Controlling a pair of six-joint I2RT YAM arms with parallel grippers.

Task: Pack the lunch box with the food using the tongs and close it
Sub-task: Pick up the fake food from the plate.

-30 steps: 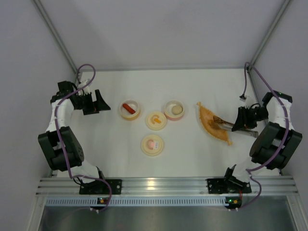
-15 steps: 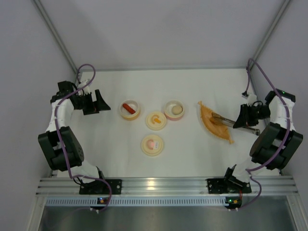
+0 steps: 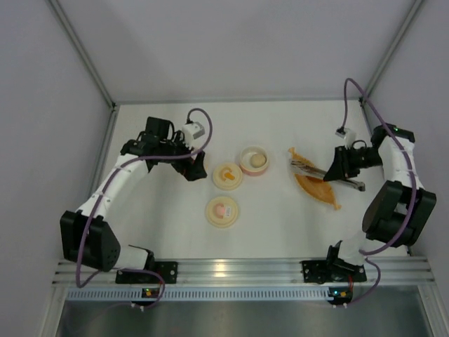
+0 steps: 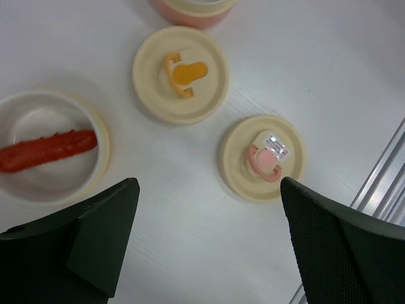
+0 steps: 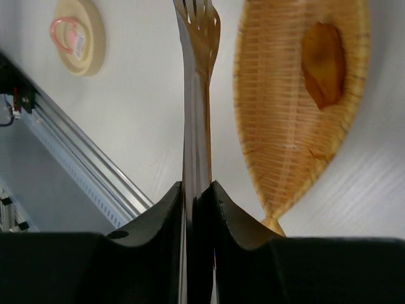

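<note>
The right gripper (image 5: 196,190) pinches the tongs (image 5: 197,95); the left gripper (image 4: 209,190) stands wide apart. The slim tongs may twist in that grip and drop the sausage (image 4: 47,151).

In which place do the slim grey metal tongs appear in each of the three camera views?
Top external: the slim grey metal tongs are right of centre, gripped by the right gripper, overlapping the orange woven boat-shaped tray.
Left wrist: not in it.
Right wrist: upright down the middle, left of the tray.
Shared landmark: the cream round lid with a pink loop handle, in all three views.
</note>
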